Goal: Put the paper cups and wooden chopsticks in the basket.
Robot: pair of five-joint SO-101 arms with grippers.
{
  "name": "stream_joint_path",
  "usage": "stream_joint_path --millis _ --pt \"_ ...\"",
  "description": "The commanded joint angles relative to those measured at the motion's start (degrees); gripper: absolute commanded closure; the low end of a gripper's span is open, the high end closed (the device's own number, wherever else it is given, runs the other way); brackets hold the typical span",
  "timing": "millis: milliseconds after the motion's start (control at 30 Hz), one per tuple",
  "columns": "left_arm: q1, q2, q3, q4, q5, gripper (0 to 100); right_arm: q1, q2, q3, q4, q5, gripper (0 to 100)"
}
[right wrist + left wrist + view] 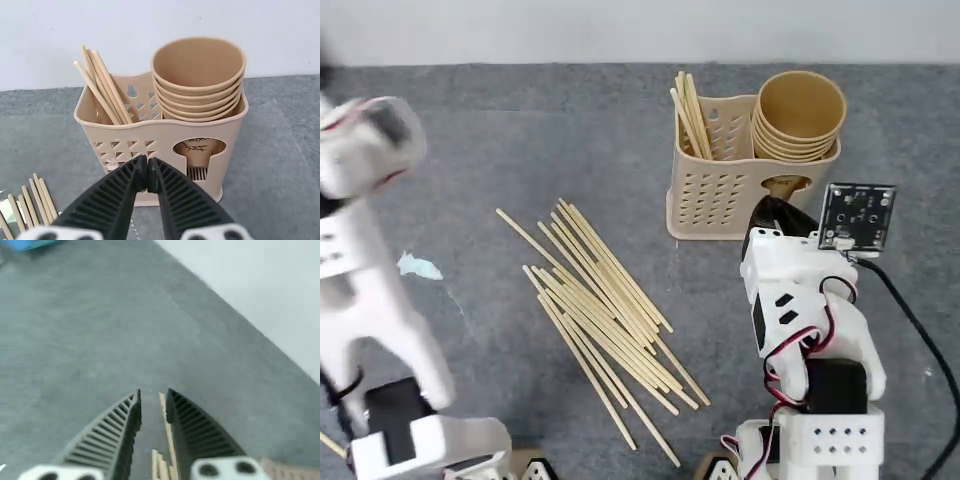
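Grey counter [520, 130] carries the basket [705, 195]: stacked paper cups [802, 105] fill one compartment, upright chopsticks [692, 115] the other. Loose chopsticks [605, 300] lie near it. Right fingers [125, 195] are closed, empty, just before the basket. Left fingers [120, 425] are slightly open, empty.

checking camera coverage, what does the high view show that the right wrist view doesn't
The high view adds the full pile of loose chopsticks on the table, a pale scrap and the left arm. The right wrist view adds the right claw up close, shut on nothing, facing the basket. Both have the basket, its stacked cups and the standing chopsticks beside them.
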Motion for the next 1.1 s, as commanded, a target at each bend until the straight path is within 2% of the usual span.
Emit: stream_joint_path --millis 0,267,567,700,900,1067 --pt "-8.53 -2.55 3.65 1.14 -3.43 99 -0.66 -0.48 -0.53 -0.57 -0.18 97.6" --pt "-24.62 -2.55 20.26 1.14 -13.54 98 -0.66 -0.48 -0.53 -0.57 -0.18 97.6" --pt "-40.35 -2.02 32.66 0.35 -26.55 98 -0.66 -0.48 -0.53 -0.57 -0.18 97.6" --pt "-44.04 -2.02 40.13 -3.25 -34.20 98 -0.66 -0.48 -0.53 -0.57 -0.18 97.6" --pt "-45.89 -2.02 52.70 -13.71 -38.15 97 -0.66 -0.48 -0.53 -0.48 -0.18 97.6" --pt "-45.80 -2.02 59.82 -21.54 -38.77 80 -0.75 -0.40 -0.35 -0.48 -0.18 97.6"
